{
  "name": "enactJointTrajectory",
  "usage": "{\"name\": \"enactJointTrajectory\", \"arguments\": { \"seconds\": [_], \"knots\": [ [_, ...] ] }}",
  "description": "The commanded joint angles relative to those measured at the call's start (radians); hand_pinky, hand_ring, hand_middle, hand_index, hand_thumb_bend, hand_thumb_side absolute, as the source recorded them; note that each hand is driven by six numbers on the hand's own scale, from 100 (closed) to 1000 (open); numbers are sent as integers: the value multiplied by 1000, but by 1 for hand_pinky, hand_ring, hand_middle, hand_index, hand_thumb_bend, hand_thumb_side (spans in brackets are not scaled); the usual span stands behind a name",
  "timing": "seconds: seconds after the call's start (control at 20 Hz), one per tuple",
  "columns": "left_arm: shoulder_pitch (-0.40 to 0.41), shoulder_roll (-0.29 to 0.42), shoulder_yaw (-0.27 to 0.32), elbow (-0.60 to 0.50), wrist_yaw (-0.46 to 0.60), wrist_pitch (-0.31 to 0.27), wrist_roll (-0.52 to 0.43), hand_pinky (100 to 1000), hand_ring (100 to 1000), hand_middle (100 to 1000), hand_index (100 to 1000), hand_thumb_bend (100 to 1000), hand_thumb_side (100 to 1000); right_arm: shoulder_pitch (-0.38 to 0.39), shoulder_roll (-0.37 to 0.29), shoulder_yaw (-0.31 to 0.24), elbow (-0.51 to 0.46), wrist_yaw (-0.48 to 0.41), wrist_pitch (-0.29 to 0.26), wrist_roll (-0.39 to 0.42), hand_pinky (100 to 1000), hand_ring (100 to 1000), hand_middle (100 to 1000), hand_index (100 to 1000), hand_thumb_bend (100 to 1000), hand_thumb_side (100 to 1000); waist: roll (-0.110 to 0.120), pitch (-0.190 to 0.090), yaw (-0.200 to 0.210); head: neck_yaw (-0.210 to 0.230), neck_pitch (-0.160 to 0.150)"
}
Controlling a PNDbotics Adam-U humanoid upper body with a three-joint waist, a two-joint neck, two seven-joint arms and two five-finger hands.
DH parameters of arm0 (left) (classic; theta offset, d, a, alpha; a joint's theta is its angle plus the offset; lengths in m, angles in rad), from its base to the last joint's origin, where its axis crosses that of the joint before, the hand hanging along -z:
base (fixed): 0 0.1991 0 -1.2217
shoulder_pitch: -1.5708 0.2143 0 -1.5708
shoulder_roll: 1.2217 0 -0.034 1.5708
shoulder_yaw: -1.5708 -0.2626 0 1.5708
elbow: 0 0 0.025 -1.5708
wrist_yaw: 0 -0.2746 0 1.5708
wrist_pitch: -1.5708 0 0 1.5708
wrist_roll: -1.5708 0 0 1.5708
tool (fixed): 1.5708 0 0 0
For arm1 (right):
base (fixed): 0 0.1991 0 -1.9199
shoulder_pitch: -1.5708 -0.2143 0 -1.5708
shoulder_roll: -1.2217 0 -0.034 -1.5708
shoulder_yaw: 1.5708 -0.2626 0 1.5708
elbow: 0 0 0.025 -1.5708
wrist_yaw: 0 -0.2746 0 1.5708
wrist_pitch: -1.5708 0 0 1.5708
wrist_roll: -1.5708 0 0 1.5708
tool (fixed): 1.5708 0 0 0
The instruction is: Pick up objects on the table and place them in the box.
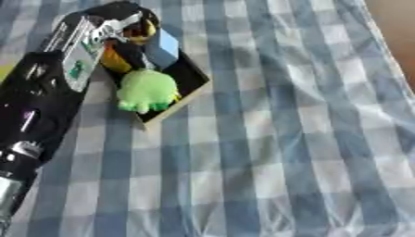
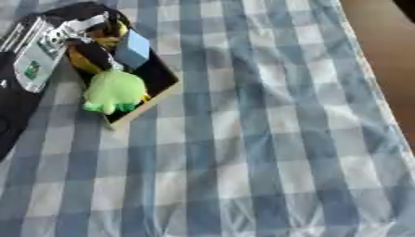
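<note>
**Green plush toy rides the rim of a filling box**

A lime-green plush toy [image 1: 147,90] lies at the near end of the dark-lined box [image 1: 193,76], at about ten o'clock on the checked tablecloth [image 1: 267,152], its stubby legs spilling over the pale rim. It looks soft and light, likely to squash under a grasp; the rounded body seems the best place to take hold. Behind it, toward twelve o'clock, sit a pale blue block [image 1: 163,46] and a yellow-orange object [image 1: 116,58], perhaps another toy. The robot's left hand [image 1: 113,25] reaches over the box's far end from nine o'clock; its fingers are spread. The right hand is out of sight.
</note>
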Motion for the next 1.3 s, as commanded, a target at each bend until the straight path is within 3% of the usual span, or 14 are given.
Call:
{"name": "enactJointTrajectory", "arguments": {
  "seconds": [0.05, 0.35, 0.65, 1.0, 1.3],
  "knots": [
    [-26, 19, 11, -52, 16, 12, 6, 809, 777, 757, 868, 473, 199, -4, -18, -15, -3, 5, -2, -4, 931, 861, 780, 827, 100, 794, 9, -7, 1, 0, 0],
    [-34, 56, 8, -187, 89, 19, -13, 809, 775, 756, 868, 422, 218, 1, -19, -18, 0, 5, -3, -7, 931, 861, 780, 827, 100, 790, 6, -18, 11, -6, 5],
    [-24, 132, -1, -345, 143, 26, -67, 824, 790, 769, 876, 434, 231, 13, -24, -22, 3, 3, -6, -12, 930, 861, 780, 827, 100, 784, 3, -35, 28, -20, 18],
    [26, 301, 4, -494, 244, 21, -129, 844, 812, 791, 886, 482, 248, 42, -35, -32, 9, 4, -6, -23, 930, 861, 780, 827, 100, 782, 7, -55, 62, -41, 34],
    [98, 445, 30, -525, 332, 46, -128, 850, 821, 801, 889, 513, 248, 48, -39, -36, 10, 4, -8, -28, 929, 861, 780, 828, 100, 778, -1, -59, 69, -38, 31]
  ]
}}
